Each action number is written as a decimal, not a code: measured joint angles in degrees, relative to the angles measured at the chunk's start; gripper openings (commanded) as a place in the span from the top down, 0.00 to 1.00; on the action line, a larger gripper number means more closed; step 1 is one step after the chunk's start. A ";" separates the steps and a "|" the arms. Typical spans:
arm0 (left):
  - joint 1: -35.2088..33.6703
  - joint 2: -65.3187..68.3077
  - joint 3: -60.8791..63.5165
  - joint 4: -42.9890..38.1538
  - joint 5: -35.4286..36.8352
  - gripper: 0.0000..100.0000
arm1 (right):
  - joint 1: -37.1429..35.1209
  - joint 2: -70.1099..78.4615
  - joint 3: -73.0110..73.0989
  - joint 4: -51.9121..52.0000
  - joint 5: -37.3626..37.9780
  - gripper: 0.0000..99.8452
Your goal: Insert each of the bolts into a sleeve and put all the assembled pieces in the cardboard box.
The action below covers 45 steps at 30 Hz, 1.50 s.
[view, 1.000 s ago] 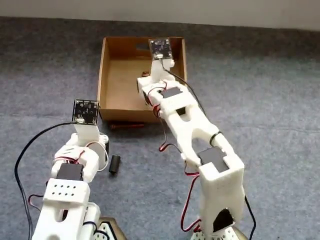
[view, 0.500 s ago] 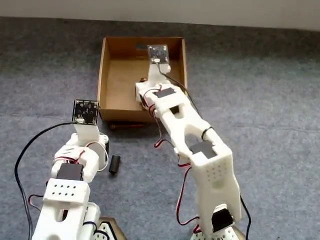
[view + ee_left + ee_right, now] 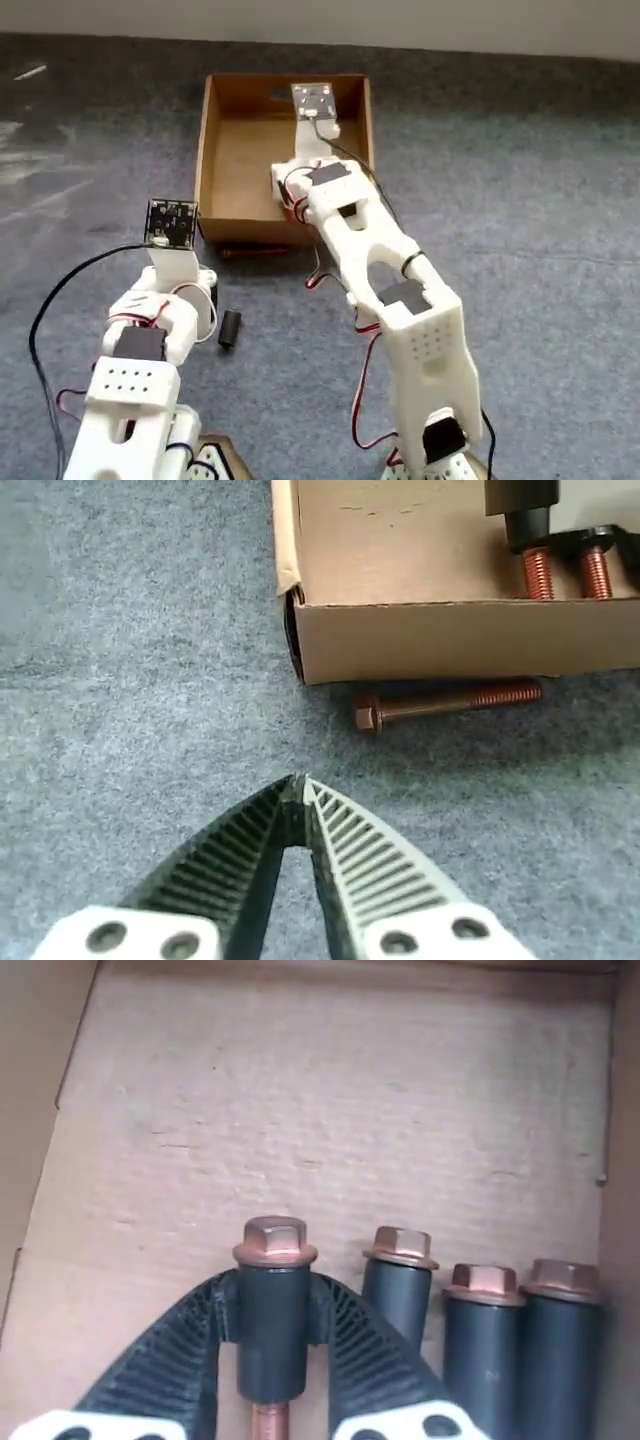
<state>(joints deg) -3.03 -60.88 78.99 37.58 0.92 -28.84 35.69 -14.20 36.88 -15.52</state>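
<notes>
Bolt-and-sleeve piece (image 3: pixel 274 1260) is clamped at its sleeve in the right jaws, low over the floor of the cardboard box (image 3: pixel 330 1110), just beside three finished pieces (image 3: pixel 483 1340) in a row. Only the sleeve is gripped, so the bolt could slide out on release, or the piece could knock or land across its neighbour. The left jaws are closed on nothing above the surface (image 3: pixel 120 630), near a loose bolt (image 3: pixel 450 702) lying close against the box's outer wall; that wall may crowd a grasp. A spare sleeve (image 3: pixel 230 328) lies by the left arm. The surface looks like grey carpet; the pale strip (image 3: pixel 400 15) beyond is probably a wall.
</notes>
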 measured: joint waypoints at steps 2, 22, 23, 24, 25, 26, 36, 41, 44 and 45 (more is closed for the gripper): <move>0.09 0.00 0.00 0.00 0.00 0.99 | 0.00 0.00 0.00 0.00 0.00 0.99; 0.09 0.00 0.00 0.00 0.00 0.99 | -0.26 3.16 -4.75 3.60 0.00 0.86; 0.09 0.00 0.00 0.00 0.00 0.99 | -0.18 3.16 -6.24 5.19 0.00 0.86; 0.09 0.00 0.00 0.00 0.00 0.99 | -0.18 3.16 -8.00 7.12 0.00 0.86; 0.09 0.00 0.00 0.00 0.00 0.99 | -0.18 3.16 -9.85 9.23 0.00 0.86; 0.09 0.00 0.00 0.00 0.00 0.99 | -0.18 3.16 -12.04 11.60 0.00 0.86; 0.09 0.00 0.00 0.00 0.00 0.99 | -0.18 3.16 -40.97 38.86 2.90 0.86; 0.09 0.00 0.00 0.00 0.00 0.99 | -0.18 3.69 -58.55 53.36 3.16 0.86; 0.09 0.00 0.00 0.00 0.00 0.99 | -0.18 3.60 -69.45 61.10 3.16 0.86; 0.09 0.00 0.00 0.00 0.00 0.99 | -0.18 3.60 -72.62 62.33 3.16 0.86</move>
<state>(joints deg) -2.95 -60.88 78.99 37.58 0.92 -29.01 39.30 -86.81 99.21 -12.35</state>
